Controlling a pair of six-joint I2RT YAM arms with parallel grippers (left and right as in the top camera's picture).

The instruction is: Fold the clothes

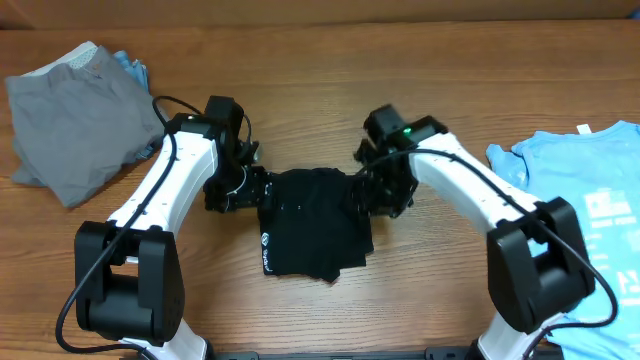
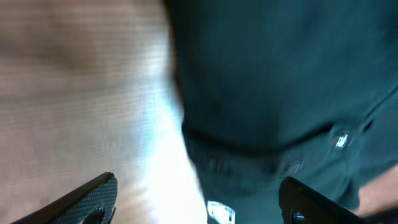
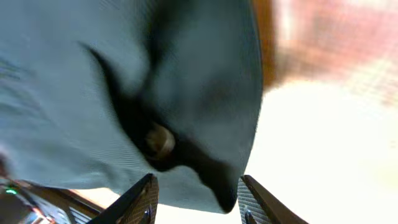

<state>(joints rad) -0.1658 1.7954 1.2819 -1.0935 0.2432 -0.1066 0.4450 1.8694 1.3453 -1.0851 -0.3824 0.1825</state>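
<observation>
Grey garment (image 1: 75,120) at ten o'clock. Left gripper (image 1: 232,190), wide open and empty, sits at nine o'clock of the black tee (image 1: 310,230), which lies at centre. Right gripper (image 1: 372,195), at its two o'clock corner, is half open, cloth loose between its fingers. Blue tee (image 1: 590,200) at four o'clock.

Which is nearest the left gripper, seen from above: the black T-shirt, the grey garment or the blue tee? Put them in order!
1. black T-shirt, mid-table, right beside the left gripper.
2. grey garment, far-left corner.
3. light-blue tee, right edge.
</observation>
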